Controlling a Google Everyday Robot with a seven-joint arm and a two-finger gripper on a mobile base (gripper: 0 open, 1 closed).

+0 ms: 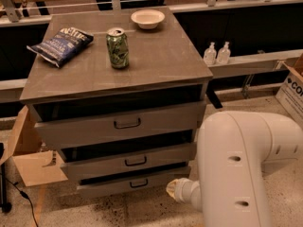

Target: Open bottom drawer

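The bottom drawer (109, 187) is the lowest and shallowest of three grey fronts on the cabinet, with a small black loop handle (138, 183) at its centre. A dark gap shows above its front. My arm's big white link (236, 164) fills the lower right. Its end, where the gripper (176, 189) sits, points left, low and just below the bottom drawer's right end, apart from the handle.
On the cabinet top (156, 56) are a green can (117, 48), a blue chip bag (60, 44) and a white bowl (147, 18). A cardboard box (28, 150) stands left of the cabinet. Two small bottles (216, 53) stand on a ledge at right.
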